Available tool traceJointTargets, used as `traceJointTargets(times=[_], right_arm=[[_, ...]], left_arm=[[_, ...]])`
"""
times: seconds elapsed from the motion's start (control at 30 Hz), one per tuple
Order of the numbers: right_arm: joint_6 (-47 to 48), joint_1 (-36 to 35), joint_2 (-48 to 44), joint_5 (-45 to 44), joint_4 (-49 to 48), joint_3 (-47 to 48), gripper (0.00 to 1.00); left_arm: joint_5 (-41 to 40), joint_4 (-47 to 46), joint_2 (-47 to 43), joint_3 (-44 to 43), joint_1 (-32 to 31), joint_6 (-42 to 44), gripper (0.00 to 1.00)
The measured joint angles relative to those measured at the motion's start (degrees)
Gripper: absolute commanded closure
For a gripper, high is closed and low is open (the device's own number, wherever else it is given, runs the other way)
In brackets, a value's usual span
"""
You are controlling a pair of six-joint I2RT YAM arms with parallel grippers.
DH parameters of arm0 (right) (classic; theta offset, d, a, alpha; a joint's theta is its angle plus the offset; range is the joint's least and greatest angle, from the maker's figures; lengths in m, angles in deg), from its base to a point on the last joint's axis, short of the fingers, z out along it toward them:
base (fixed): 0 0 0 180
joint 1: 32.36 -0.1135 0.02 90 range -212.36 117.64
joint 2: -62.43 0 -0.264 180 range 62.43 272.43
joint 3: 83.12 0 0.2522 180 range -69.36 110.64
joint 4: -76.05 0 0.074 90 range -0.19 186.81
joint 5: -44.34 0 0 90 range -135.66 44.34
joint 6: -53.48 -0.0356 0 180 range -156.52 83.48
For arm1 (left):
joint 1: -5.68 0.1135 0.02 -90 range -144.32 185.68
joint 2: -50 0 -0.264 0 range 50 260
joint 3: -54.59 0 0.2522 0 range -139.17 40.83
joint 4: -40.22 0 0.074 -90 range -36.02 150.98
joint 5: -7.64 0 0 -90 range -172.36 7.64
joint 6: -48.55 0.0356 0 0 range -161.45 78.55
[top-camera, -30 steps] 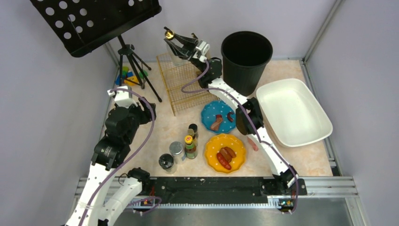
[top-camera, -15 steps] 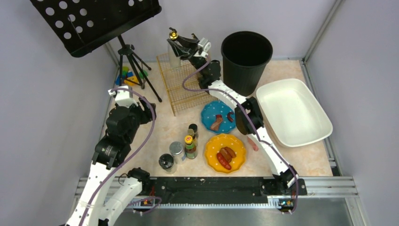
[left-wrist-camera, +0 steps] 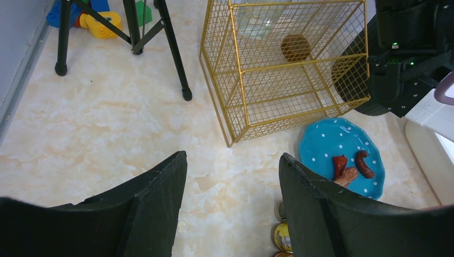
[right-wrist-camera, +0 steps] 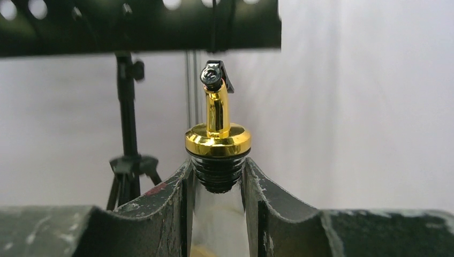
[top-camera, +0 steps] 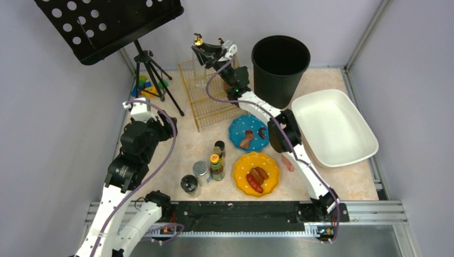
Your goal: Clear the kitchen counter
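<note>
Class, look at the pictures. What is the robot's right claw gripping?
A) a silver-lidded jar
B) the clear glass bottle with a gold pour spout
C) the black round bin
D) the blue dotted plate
B: in the right wrist view, the right claw is closed on the neck of the clear glass bottle with a gold pour spout, with one finger pressed against each side just under the gold collar.

Left arm (top-camera: 127, 163) folded, right arm (top-camera: 301, 160) stretched far.
The left arm sits bent near the table's (top-camera: 184, 142) left edge, its pincer (left-wrist-camera: 233, 158) gaping, nothing between the fingers. The right arm reaches from the near edge to the far edge, its pincer (right-wrist-camera: 217, 172) raised, clamped on a bottle's (right-wrist-camera: 218, 140) neck.
</note>
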Motion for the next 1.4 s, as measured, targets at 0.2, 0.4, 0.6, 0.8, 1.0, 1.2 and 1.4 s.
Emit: traceJointTargets(times=[0.2, 0.4, 0.6, 0.8, 1.0, 1.2, 1.4], right_arm=[[1.6, -0.2, -0.1, -0.1, 11.5, -2.0, 1.00], [3.7, -0.8, -0.1, -0.3, 18.7, -1.9, 1.00], [5.3, -1.4, -0.2, -1.9, 21.4, -0.8, 0.78], [6.3, -1.9, -1.6, -3.7, 24.1, -1.7, 0.53], [6.8, -2.7, -7.7, -5.2, 24.1, -10.1, 0.37], [6.6, -3.0, -15.9, -6.3, 23.8, -20.1, 0.22], [6.5, -3.0, -26.5, -7.6, 22.1, -33.4, 0.18]], left_arm=[[0.0, 0.0, -0.2, 0.0, 0.2, 0.0, 0.32], [0.0, 0.0, -0.2, 0.0, 0.3, 0.0, 0.32], [0.0, 0.0, -0.2, 0.0, 0.4, 0.0, 0.32], [0.0, 0.0, -0.2, 0.0, 0.4, 0.0, 0.32], [0.0, 0.0, -0.2, 0.0, 0.4, 0.0, 0.32], [-0.1, 0.0, 0.1, 0.1, 0.4, 0.0, 0.32], [-0.8, 0.1, 0.3, 0.1, 0.4, 0.0, 0.32]])
